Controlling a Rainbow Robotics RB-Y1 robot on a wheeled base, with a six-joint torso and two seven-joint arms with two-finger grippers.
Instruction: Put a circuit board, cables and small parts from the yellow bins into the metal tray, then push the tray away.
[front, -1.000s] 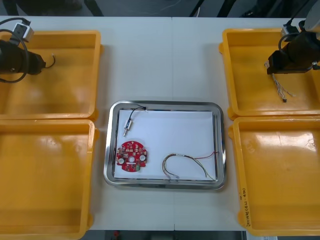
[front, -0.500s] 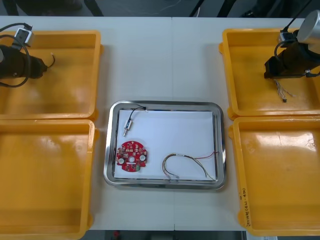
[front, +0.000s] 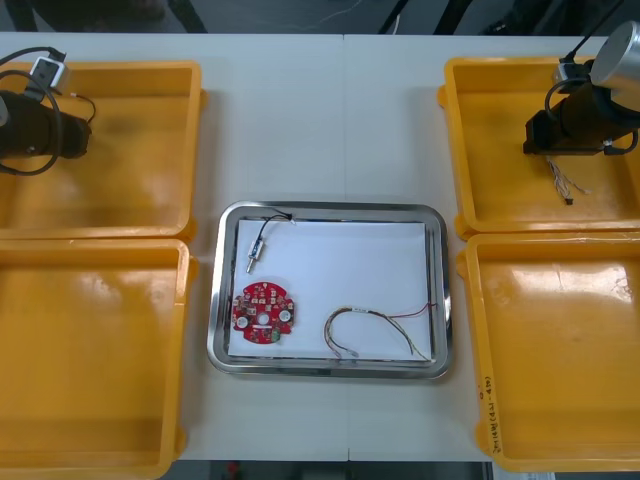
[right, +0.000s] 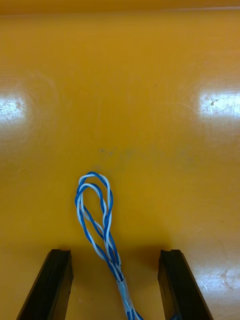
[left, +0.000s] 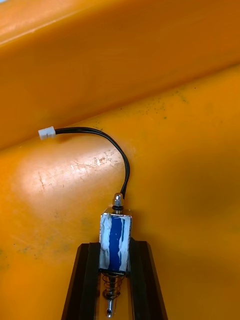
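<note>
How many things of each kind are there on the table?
Yellow bins: 4
Metal tray: 1
Red circuit board: 1
Cables: 2, red and yellow in the tray, blue and white between the right fingers
Small metal parts with black leads: 2, one in the tray, one in the left fingers
Total: 10

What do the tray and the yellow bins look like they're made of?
Tray: polished metal, judging by its mirror-bright rim; the inside is flat white, perhaps a liner. Yellow bins: probably moulded plastic, glossy, with soft glare patches and fine scuffs.

Overhead; wrists close above yellow bins (front: 130, 170)
</note>
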